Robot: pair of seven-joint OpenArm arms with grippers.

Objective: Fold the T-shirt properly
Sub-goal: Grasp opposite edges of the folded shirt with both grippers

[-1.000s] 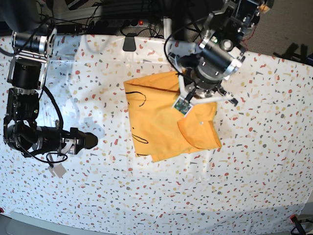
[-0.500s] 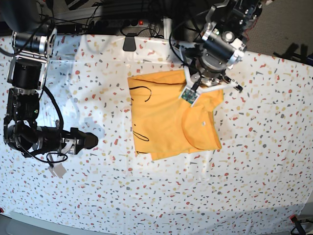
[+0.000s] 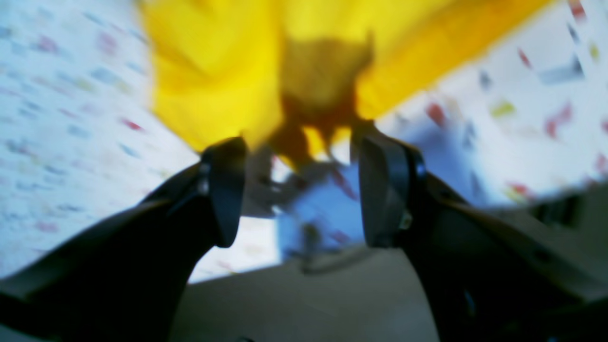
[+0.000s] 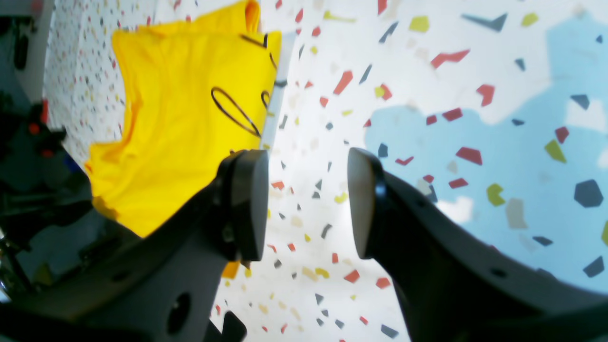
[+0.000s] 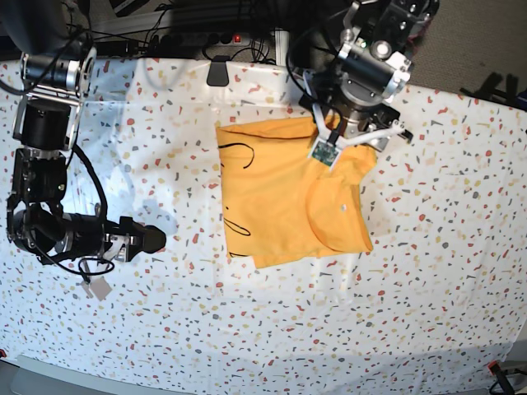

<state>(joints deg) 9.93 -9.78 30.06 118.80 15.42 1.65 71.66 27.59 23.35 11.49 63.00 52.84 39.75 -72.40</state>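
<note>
This looks like a robotics lab. Two black robot arms (image 5: 49, 156) stand over a tabletop covered by a white speckled tablecloth (image 5: 428, 271). Along the far edge run bundled black cables (image 5: 165, 33) and a power strip with a red light (image 5: 226, 38), with grey floor (image 5: 486, 49) beyond.

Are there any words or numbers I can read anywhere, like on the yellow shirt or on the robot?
None can be read.
The T-shirt: only thin dark line marks, no letters.
A small green circuit board on the left gripper: too small to read.
The speckled tablecloth: just coloured flecks, no writing.
</note>
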